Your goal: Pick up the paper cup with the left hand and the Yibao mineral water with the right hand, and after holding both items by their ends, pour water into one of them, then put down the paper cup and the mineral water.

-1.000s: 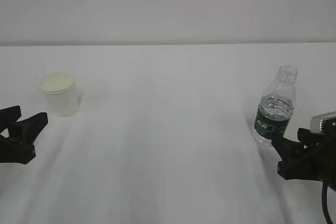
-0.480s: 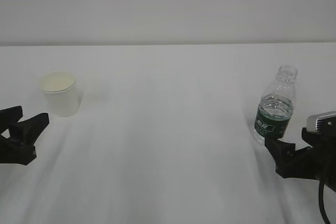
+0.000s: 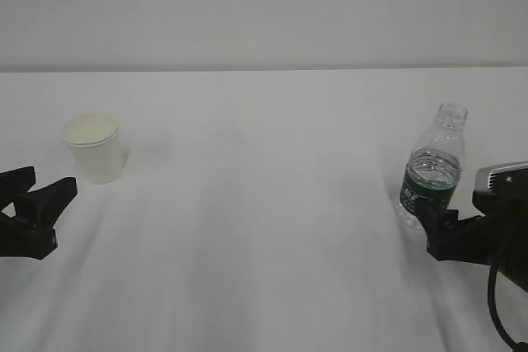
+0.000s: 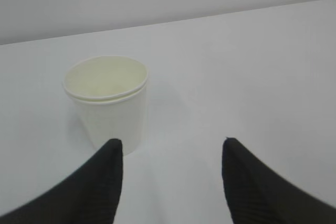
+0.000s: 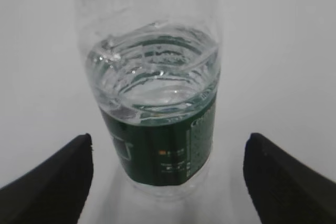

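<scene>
White tabletop [image 3: 264, 204] met a pale wall. My left hand [image 4: 170, 174] gaped short of the paper cup [image 4: 107, 106]; my right hand [image 5: 168, 177], perhaps partly cropped, stood wide around the Yibao mineral water [image 5: 155, 103], gripping nothing.

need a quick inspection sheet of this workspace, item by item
surface: white table, bare between the two items
paper cup: upright, far left, inside looks empty, not held
Yibao mineral water: upright, capless, partly full, not held
clutter: nothing seen
left hand: open, short of the cup, cup off-centre toward one finger
right hand: open wide, fingers either side of the bottle, no contact
cables: black cable behind right hand
surroundings: plain pale wall
</scene>
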Robot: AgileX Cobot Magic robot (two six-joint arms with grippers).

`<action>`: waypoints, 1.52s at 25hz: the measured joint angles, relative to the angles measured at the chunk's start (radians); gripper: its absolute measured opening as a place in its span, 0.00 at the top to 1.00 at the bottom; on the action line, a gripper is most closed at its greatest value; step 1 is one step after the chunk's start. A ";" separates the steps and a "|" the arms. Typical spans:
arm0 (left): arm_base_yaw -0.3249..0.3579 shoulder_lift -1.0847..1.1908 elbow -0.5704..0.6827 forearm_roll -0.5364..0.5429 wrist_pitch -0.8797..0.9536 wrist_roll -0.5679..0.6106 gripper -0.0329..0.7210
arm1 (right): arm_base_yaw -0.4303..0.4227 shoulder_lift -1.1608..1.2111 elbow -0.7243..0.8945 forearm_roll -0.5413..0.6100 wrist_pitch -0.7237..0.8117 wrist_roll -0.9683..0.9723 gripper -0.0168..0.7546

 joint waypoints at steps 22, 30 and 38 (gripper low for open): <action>0.000 0.000 0.000 0.000 0.000 0.008 0.39 | 0.000 0.147 -0.143 0.000 0.000 0.100 0.09; 0.000 0.000 0.000 0.000 0.000 0.009 0.39 | 0.000 0.175 -0.158 0.000 0.000 0.149 0.09; 0.000 0.000 0.000 0.000 0.000 0.014 0.39 | 0.000 0.175 -0.194 0.007 0.000 0.154 0.09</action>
